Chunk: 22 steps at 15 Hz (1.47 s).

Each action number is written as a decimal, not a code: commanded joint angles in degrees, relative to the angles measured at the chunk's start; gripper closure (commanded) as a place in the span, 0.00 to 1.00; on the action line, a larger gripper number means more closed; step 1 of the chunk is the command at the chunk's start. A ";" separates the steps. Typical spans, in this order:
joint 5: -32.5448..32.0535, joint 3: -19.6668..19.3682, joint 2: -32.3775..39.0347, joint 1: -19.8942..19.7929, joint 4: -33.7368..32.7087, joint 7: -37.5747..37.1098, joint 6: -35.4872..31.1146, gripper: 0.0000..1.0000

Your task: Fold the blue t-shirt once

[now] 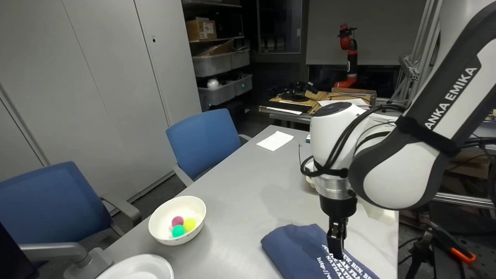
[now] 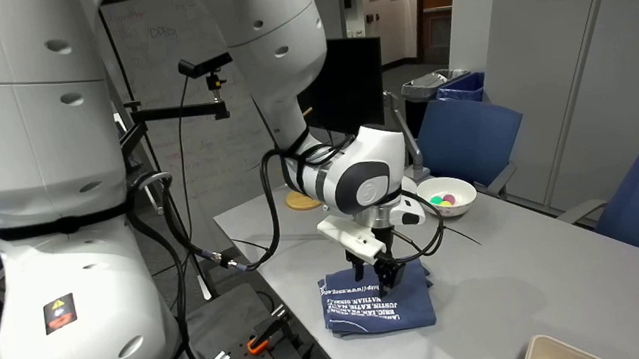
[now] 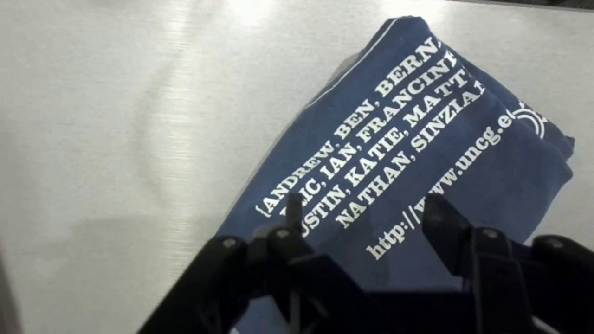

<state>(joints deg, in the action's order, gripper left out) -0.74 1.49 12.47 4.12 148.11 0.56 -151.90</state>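
The dark navy-blue t-shirt lies on the grey table as a folded, roughly rectangular bundle with white printed lettering. It shows whole in an exterior view, near the table edge on the robot's side. In the wrist view the t-shirt lies slantwise, with its lettering facing up. My gripper is open, with its two fingers apart and no cloth pinched between them. In both exterior views the gripper points down over the t-shirt. The fingertips do not touch the cloth.
A white bowl with several coloured balls stands on the table, close to a white plate. White paper lies further along. A beige container and a wooden disc also stand on the table. Blue chairs line one side.
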 commanded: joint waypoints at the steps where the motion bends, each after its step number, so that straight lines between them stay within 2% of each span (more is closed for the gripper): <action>1: 0.58 0.73 -3.20 -0.76 -0.10 0.54 2.51 0.01; 4: 3.64 1.92 -6.61 -1.10 -1.38 2.41 6.85 0.00; 6: 3.37 2.12 -9.41 -0.42 -2.71 2.47 11.51 0.00; 12: 8.39 3.43 -19.64 0.76 -6.23 5.61 24.30 0.00; 22: 6.20 4.64 -35.57 2.88 -5.99 2.89 32.37 0.00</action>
<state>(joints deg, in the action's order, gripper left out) 6.12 5.71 -18.35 6.13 140.93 4.45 -121.84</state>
